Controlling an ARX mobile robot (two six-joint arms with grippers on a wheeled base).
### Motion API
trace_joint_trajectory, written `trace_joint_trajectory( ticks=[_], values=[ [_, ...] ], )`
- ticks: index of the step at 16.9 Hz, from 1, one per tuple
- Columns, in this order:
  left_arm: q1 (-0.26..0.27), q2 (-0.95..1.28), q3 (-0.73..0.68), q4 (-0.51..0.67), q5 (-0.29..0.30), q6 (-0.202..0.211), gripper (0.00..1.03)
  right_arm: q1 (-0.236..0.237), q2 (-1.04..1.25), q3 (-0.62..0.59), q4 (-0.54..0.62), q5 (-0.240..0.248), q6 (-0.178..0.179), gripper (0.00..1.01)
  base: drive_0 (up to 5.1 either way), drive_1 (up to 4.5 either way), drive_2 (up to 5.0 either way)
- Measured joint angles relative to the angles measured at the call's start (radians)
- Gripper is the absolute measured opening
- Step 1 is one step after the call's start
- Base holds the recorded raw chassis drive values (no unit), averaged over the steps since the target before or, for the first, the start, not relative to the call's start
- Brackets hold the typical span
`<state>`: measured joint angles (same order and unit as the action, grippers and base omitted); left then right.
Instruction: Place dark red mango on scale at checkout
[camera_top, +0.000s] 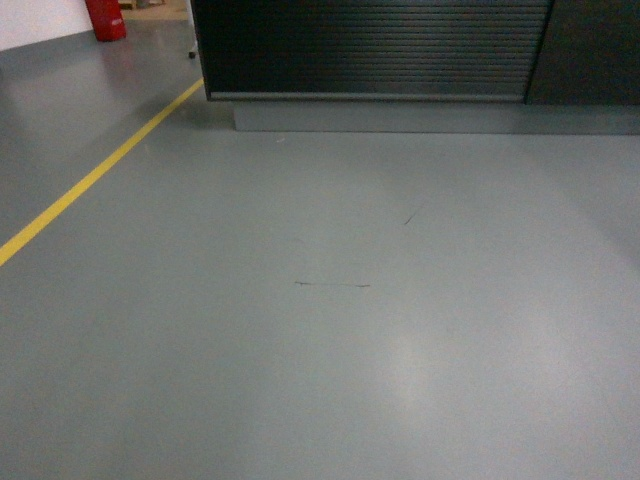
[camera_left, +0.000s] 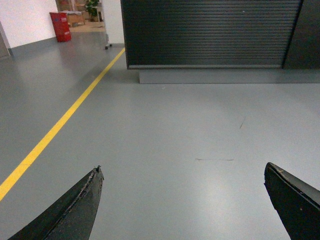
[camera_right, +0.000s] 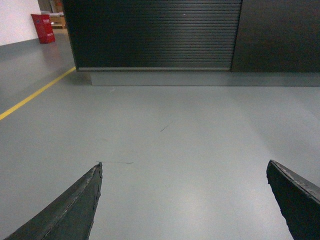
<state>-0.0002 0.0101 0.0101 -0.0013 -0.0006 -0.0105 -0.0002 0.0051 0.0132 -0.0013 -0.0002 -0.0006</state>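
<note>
While facing the checkout (camera_top: 370, 45), both hands (camera_left: 182, 172) (camera_right: 184, 167) hang spread wide.

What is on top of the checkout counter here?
Not visible: every view cuts off the checkout below its top, showing only the ribbed front panel. No mango or scale appears.

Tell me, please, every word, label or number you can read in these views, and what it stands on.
None can be read.
The checkout front shows only plain ribs.
The red bin shows no legible marking; it is too small and blurred.
The yellow floor line carries no text.
</note>
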Motion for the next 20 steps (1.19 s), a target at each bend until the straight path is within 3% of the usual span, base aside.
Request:
trace_joint_trajectory(
  ticks=[20],
  values=[
    [0.0,0.0,0.0,-0.002,0.0,0.0,0.98,0.0,0.0,0.0,-0.003,0.0,0.0,0.98,0.1,4.4,-4.3]
  ],
)
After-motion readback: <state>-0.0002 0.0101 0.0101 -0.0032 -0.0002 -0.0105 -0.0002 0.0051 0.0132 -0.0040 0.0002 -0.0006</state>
